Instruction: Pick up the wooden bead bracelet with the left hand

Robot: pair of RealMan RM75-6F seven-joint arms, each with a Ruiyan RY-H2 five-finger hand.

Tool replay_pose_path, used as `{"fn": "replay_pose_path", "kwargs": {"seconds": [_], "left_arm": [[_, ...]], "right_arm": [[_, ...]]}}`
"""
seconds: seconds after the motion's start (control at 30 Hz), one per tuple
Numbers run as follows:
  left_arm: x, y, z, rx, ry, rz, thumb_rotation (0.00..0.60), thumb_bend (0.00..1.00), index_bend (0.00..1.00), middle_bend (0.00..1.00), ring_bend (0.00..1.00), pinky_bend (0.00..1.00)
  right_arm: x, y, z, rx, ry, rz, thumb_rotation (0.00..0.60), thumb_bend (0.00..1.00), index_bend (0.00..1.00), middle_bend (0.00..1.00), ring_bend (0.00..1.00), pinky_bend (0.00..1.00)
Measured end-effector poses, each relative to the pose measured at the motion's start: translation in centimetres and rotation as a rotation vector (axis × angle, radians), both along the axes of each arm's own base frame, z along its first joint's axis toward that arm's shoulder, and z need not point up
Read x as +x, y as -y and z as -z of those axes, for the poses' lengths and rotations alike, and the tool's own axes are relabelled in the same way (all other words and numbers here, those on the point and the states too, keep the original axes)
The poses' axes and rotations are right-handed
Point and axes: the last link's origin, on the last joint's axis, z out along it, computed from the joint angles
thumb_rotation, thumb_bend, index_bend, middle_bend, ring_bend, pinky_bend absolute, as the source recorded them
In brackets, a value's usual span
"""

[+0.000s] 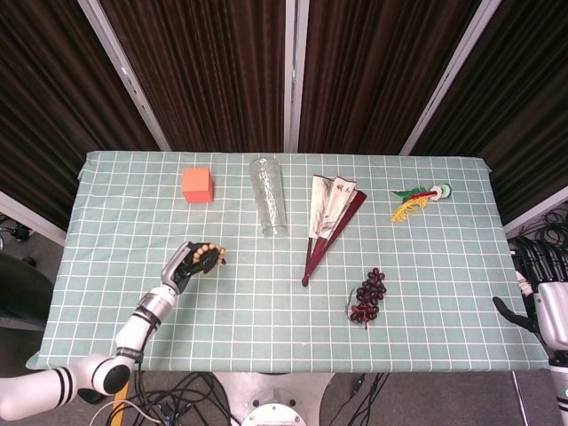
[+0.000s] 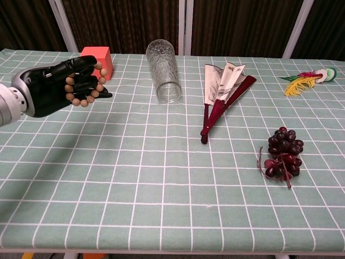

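The wooden bead bracelet [image 2: 82, 89] is gripped in the curled fingers [image 2: 81, 75] of the left hand [image 2: 56, 89], clear above the worktop [image 2: 161, 178], and is best lifted with that grip kept firm.

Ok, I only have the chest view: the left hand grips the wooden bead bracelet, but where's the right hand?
Observer: In the head view, the right hand is off the table, beside its right edge near the front corner.
Operator: Holding anything?
Observer: No, its fingers are apart and empty.
Operator: And the left arm?
Observer: Its elbow sits past the front-left corner, with the left hand and wooden bead bracelet over the table.
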Motion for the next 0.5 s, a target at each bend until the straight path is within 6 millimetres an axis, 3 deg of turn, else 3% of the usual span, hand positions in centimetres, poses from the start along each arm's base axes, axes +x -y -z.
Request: {"fn": "replay_pose_path", "kwargs": {"seconds": [0.2,0.5], "left_arm": [[-0.05,0.22,0.07,-0.007,0.005,0.003,0.190,0.42,0.78,0.82,0.49,0.20],[-0.25,0.27,0.15,-0.005,0.002,-0.006,0.288,0.45,0.80,0.84,0.49,0.20]], "right_arm": [[-0.01,-0.09,-0.04,-0.002,0.001,0.001,0.600,0.10,0.00,0.07,0.00,0.00],[0.11,-0.09,-0.05,-0.002,-0.002,-0.003,0.600,0.10,0.00,0.07,0.00,0.00]]}}
